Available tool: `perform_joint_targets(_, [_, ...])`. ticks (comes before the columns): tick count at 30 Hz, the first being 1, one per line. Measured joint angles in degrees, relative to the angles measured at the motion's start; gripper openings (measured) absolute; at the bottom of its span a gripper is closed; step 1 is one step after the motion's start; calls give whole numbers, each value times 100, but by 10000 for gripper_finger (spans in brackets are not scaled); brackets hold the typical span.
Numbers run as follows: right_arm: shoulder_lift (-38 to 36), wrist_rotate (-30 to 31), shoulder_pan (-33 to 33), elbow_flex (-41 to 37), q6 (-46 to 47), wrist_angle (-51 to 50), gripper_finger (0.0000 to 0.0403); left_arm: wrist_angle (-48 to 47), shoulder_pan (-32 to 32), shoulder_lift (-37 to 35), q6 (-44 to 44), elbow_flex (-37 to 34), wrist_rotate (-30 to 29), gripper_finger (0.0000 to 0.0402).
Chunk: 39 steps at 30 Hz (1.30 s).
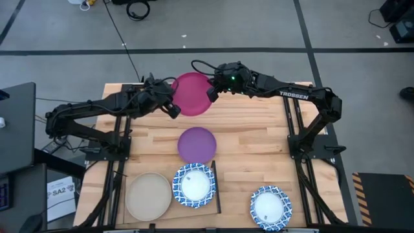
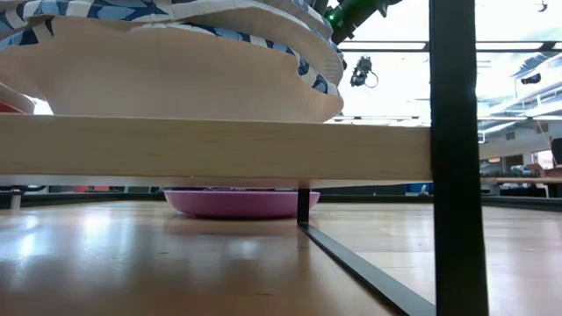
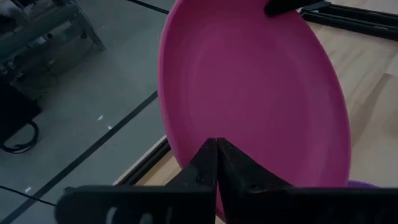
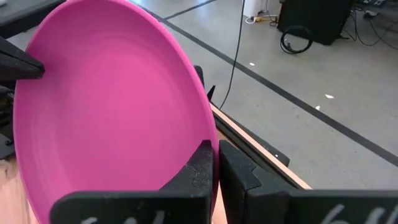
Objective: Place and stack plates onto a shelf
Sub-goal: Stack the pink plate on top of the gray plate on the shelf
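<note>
Two grippers meet at one plate at the far edge of the bench (image 1: 259, 139). The magenta plate (image 1: 191, 94) is round, smooth and matte, held up off the wood between them: the left gripper's closed fingers are in front of it near the rim, the right gripper pinches its rim from the opposite side. In the left wrist view the dark wedge-shaped fingers (image 3: 205, 165) are pressed together in front of the plate, and the right wrist view shows the right gripper's clamp from the other side, fingers (image 4: 202, 165) closed on the rim with the shallow dished face of the plate turned toward the camera.

From above, the purple plate (image 1: 197, 144) lies flat mid-bench, well apart from the held one. Nearer the front edge sit a beige plate (image 1: 149, 196) and, just beside it, a white plate with blue patterned rim (image 1: 194, 185); another blue-rimmed plate (image 1: 270, 208) lies off to the right. The bench top is pale slatted wood with visible grain.

Only the low view shows the shelf (image 2: 211, 145) edge-on, a pale plywood board on thin dark posts, with the stacked plates' undersides (image 2: 176, 61) resting on it, beige below and blue-patterned rims above. Under the board the purple plate shows as a low, glossy bowl shape on the bench.
</note>
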Motion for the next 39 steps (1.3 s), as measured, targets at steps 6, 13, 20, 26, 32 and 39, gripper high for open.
perform_joint_targets(6, [-1,-5,-7,0,-2,4,15,9,63,0,-102,-2,119,9])
perform_joint_targets(13, [0,-20,-7,0,39,-62,15,15,63,0,-370,-2,264,7])
perform_joint_targets(20, [-1,-32,-7,0,238,-460,15,29,61,0,-608,-2,272,32])
perform_joint_targets(26, [-3,-18,-7,0,233,-668,15,20,63,0,-653,-2,327,54])
perform_joint_targets(32, [-5,-40,-2,0,212,-707,15,7,65,0,-1053,-4,292,89])
perform_joint_targets(39, [-5,-32,-10,0,212,-888,15,10,63,0,-1056,-4,300,134])
